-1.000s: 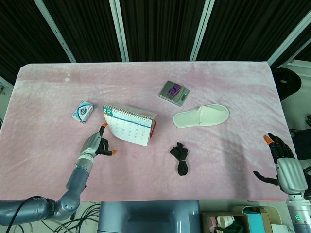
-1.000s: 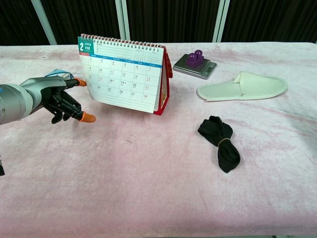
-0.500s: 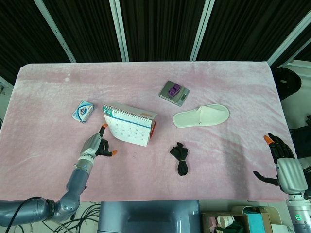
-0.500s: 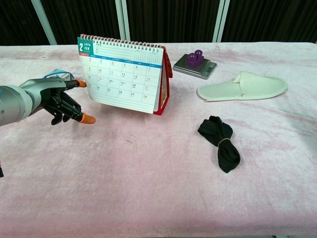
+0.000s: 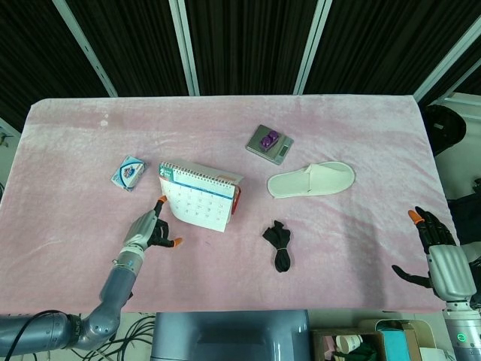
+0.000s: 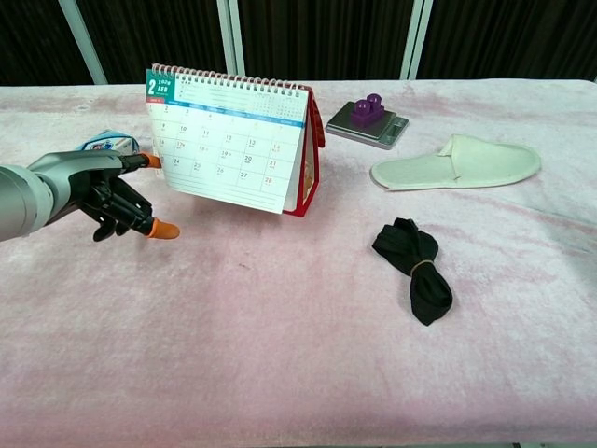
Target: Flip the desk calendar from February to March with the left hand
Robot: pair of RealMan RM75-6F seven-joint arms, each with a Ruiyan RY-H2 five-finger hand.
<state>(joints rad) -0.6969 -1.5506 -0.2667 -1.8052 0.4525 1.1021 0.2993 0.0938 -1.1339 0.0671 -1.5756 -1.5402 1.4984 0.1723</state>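
Note:
The desk calendar (image 5: 197, 199) stands left of the table's centre, its red base toward the right. Its front page (image 6: 229, 140) shows February and swings out from the stand, bottom edge lifted. My left hand (image 6: 103, 191) is just left of the page; one orange fingertip (image 6: 151, 161) touches the page's left edge, the thumb points down and away, and the other fingers are curled. In the head view the left hand (image 5: 149, 228) sits below the calendar's left corner. My right hand (image 5: 440, 252) hangs past the table's right edge, fingers spread, holding nothing.
A small box of soap (image 5: 128, 172) lies behind the left hand. A grey scale (image 5: 269, 144) carrying a purple piece sits at the back, a white slipper (image 5: 312, 179) to the right, and a black bundled cloth (image 5: 279, 245) in front of the calendar's right side.
The February page has swung further up and outward from the stand. My left hand has shifted slightly left and toward me, fingertip still at the page's edge. The right hand has not moved.

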